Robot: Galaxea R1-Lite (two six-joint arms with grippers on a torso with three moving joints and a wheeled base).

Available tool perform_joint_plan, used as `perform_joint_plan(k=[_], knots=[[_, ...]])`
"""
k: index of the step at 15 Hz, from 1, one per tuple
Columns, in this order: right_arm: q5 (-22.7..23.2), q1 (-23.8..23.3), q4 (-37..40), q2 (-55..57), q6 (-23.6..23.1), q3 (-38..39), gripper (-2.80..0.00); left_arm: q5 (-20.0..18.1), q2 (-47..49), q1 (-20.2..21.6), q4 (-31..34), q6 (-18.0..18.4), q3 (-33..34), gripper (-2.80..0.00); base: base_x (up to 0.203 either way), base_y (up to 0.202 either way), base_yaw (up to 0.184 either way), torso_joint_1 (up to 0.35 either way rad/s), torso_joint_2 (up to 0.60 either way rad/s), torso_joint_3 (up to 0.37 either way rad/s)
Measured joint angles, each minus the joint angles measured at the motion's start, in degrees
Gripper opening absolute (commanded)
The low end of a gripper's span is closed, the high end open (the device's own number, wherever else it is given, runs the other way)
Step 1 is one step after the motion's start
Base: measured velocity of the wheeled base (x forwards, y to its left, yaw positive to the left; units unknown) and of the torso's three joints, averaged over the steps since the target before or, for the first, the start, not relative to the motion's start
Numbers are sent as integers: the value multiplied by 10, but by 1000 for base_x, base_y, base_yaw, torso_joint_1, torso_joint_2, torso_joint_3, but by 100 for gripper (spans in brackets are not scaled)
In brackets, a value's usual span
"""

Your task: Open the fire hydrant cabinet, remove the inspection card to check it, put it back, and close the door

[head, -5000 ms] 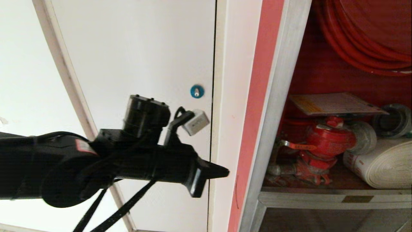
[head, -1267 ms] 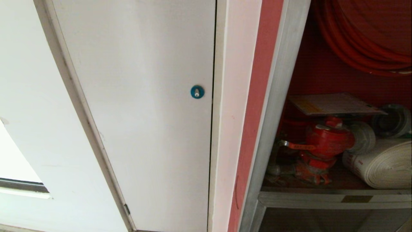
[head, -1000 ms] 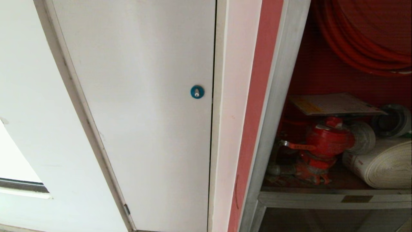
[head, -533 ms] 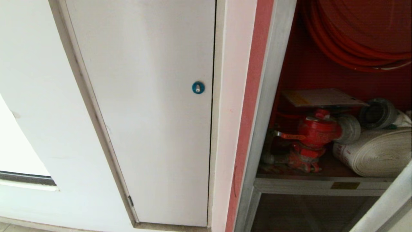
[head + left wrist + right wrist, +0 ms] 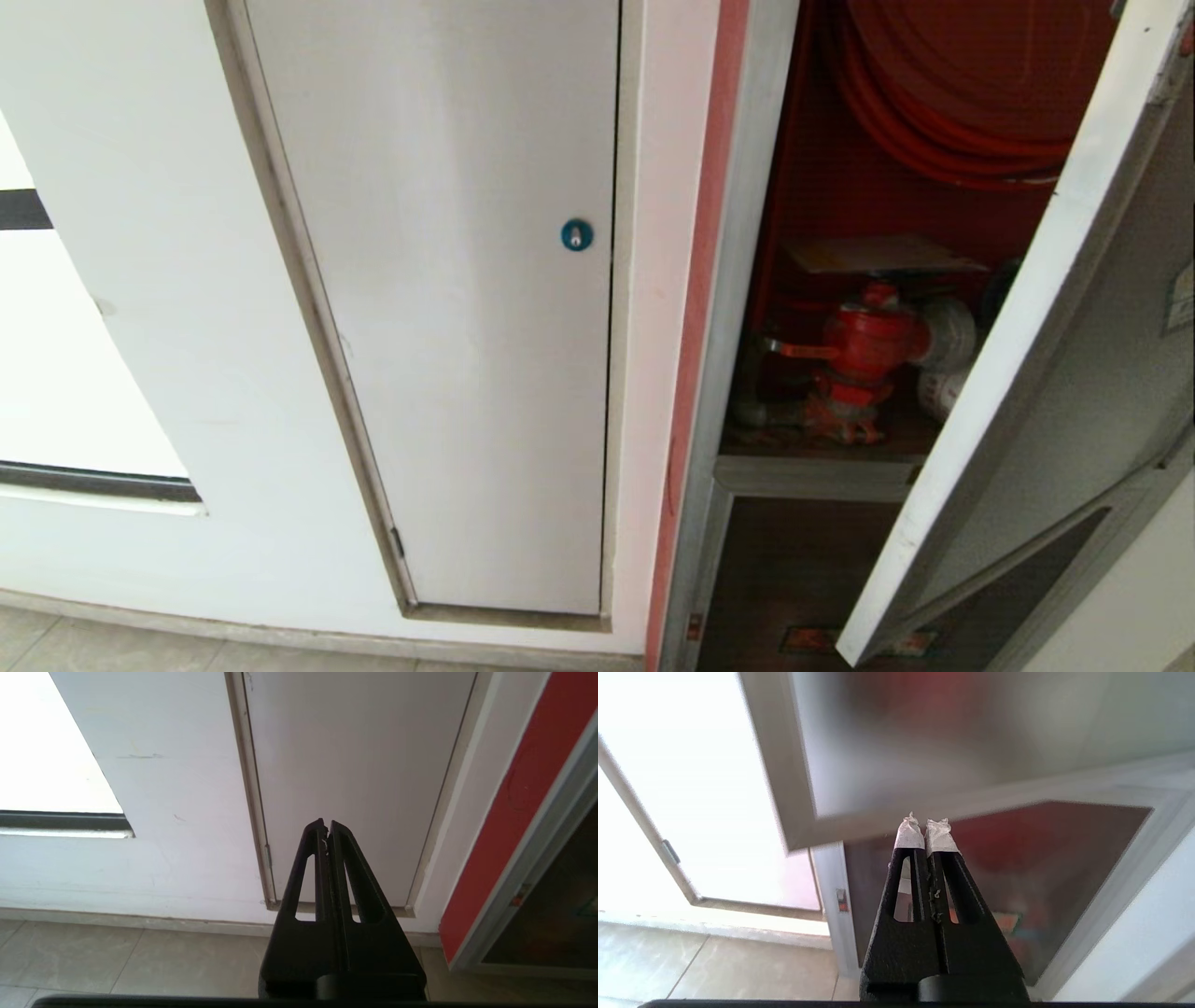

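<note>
The fire hydrant cabinet [image 5: 747, 233] stands open on the right of the head view, silver-framed and red inside. The inspection card [image 5: 882, 254] lies flat on top of the red valve [image 5: 864, 341], below the red hose reel [image 5: 934, 112]. The door [image 5: 1008, 373] hangs ajar across the cabinet's right side and hides part of the inside. Neither arm shows in the head view. My left gripper [image 5: 327, 823] is shut and empty, facing the white wall panel low down. My right gripper [image 5: 924, 823] is shut and empty, its taped tips just before the door's [image 5: 798, 788] lower corner.
A plain white panel [image 5: 448, 327] with a blue round lock [image 5: 576, 234] fills the wall left of the cabinet. Below the door sits a shorter dark glass panel [image 5: 1064, 858] with an orange label [image 5: 1008, 921]. Grey floor tiles [image 5: 140, 961] run along the wall's foot.
The whole head view has shifted as the camera drew back, so the floor and the door now show. The left arm, in that view five seconds ago, has left it.
</note>
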Motion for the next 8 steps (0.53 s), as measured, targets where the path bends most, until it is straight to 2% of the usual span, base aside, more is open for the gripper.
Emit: perform_joint_plan(k=[8], knots=[[0, 0, 0, 0, 0, 0, -280, 0, 0, 0, 0, 0, 0, -280, -197, 0, 0, 1, 3, 3]])
